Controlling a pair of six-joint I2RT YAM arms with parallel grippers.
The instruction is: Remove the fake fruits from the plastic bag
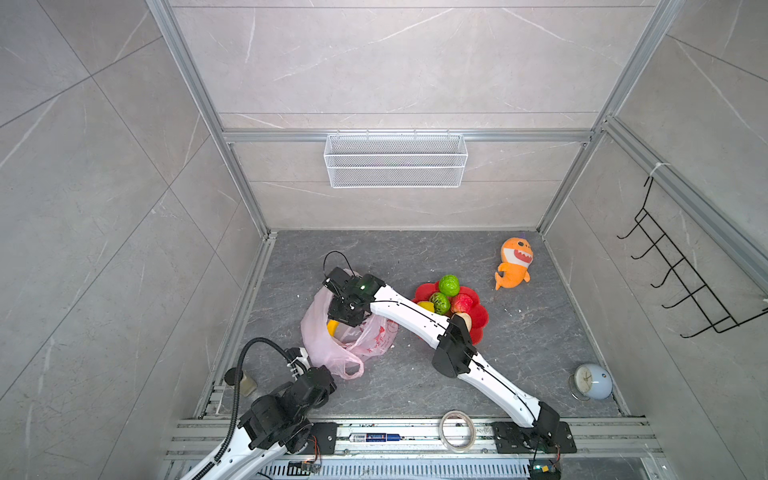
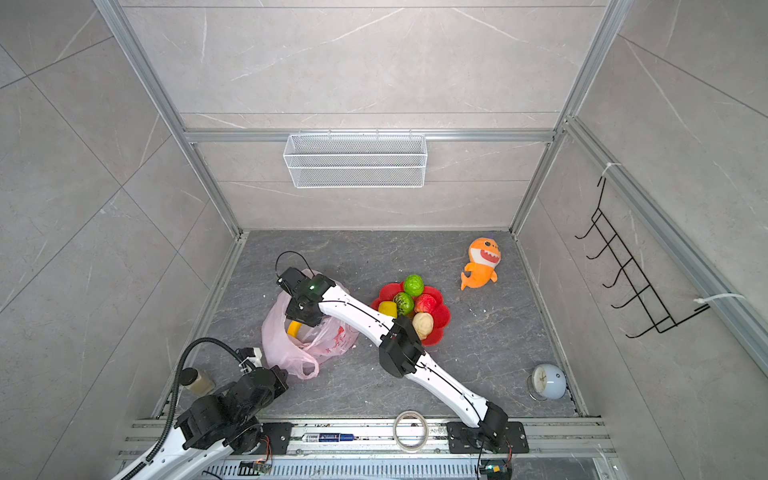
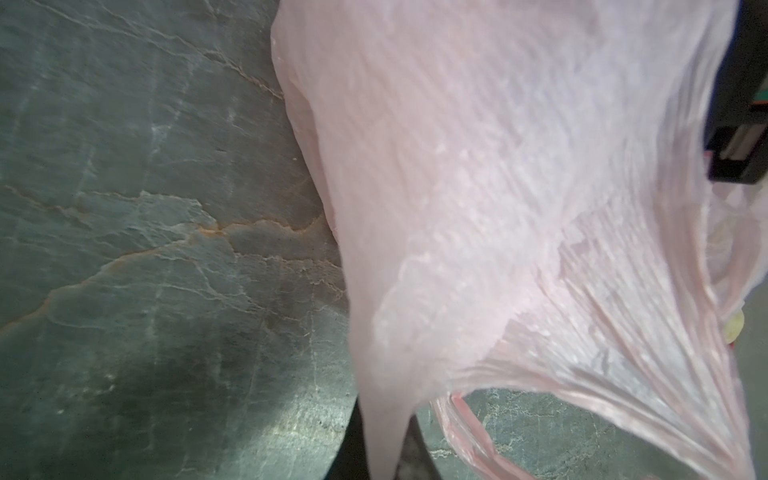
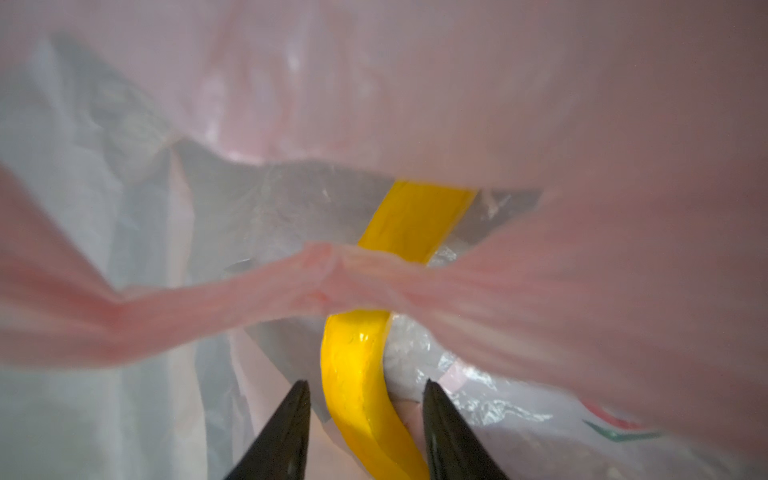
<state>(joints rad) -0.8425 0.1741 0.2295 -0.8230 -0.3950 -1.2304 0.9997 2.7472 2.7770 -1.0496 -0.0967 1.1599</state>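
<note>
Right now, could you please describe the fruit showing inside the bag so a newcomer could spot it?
Left of the red dish lies the pink plastic bag. In its mouth, under the right gripper, sits the banana: long, curved, yellow, unlike the round fruits on the dish.

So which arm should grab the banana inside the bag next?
The right arm. Its jaws are open on both sides of the banana, down inside the bag. The left jaws are shut on the bag's handle, so they are busy.
</note>
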